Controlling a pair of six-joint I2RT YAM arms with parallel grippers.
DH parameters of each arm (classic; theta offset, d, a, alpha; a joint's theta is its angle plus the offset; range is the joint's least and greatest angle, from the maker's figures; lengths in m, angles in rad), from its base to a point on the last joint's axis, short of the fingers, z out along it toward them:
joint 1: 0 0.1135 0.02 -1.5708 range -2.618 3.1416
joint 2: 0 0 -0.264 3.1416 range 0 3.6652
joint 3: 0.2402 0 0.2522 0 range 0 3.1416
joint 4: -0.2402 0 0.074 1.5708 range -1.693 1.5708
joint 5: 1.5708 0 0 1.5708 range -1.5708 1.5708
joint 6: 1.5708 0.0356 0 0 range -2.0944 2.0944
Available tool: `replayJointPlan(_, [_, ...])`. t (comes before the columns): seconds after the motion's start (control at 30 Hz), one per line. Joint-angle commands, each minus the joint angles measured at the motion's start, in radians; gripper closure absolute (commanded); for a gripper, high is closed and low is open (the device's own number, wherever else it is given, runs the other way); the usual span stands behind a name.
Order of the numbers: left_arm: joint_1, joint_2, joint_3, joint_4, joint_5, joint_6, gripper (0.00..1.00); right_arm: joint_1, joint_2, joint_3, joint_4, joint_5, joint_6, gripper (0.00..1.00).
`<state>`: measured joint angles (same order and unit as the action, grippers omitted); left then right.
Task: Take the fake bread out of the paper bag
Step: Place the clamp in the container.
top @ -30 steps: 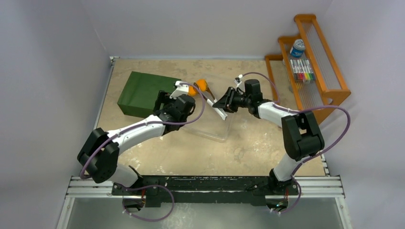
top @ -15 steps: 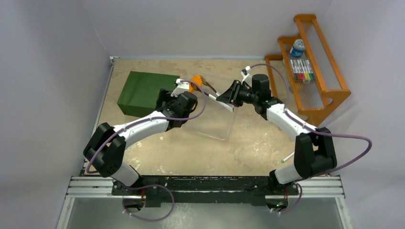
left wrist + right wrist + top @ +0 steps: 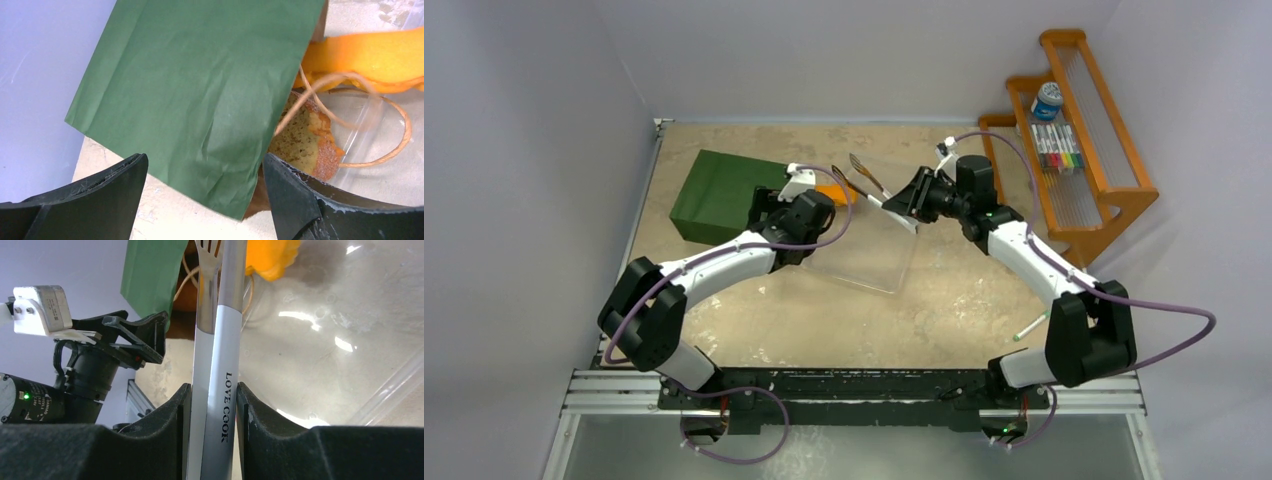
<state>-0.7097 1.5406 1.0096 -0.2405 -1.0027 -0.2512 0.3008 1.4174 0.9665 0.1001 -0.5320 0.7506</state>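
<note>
The dark green paper bag (image 3: 719, 195) lies flat at the far left, its mouth facing the clear plastic tray (image 3: 874, 265). An orange bread piece (image 3: 832, 190) lies at the tray's left end by the mouth; it also shows in the left wrist view (image 3: 370, 55) and the right wrist view (image 3: 272, 257). A tan crusted slice (image 3: 300, 140) pokes out from under the bag's edge (image 3: 200, 75), among the string handles (image 3: 395, 135). My left gripper (image 3: 769, 205) hovers open over the bag's mouth corner (image 3: 205, 200). My right gripper (image 3: 904, 195) is shut on metal tongs (image 3: 220, 340), whose tips (image 3: 856, 163) are empty.
An orange wooden rack (image 3: 1074, 130) with markers and a can stands at the far right. A white pen (image 3: 1029, 330) lies near the right arm's elbow. The left arm's wrist (image 3: 100, 360) is close beside the tongs.
The tongs carried the orange bread up from the bag mouth; it has now dropped onto the tray's left end. The tongs' tips are empty and further back. The left gripper barely moved.
</note>
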Motion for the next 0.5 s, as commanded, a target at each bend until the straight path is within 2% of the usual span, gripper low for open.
replayJointPlan(0.0, [0.017, -0.055, 0.038, 0.006, -0.022, -0.043, 0.15, -0.002, -0.076, 0.021, -0.031, 0.08, -0.083, 1.0])
replayJointPlan(0.13, [0.021, -0.067, 0.053, -0.002, -0.019, -0.045, 0.14, -0.002, -0.11, 0.009, -0.058, 0.119, -0.104, 1.0])
replayJointPlan(0.23, [0.021, -0.075, 0.059, -0.01, -0.018, -0.05, 0.14, -0.002, -0.141, -0.037, -0.075, 0.196, -0.112, 1.0])
replayJointPlan(0.47, [0.022, -0.107, 0.055, -0.02, -0.007, -0.055, 0.14, -0.001, -0.236, -0.172, -0.11, 0.261, -0.092, 1.0])
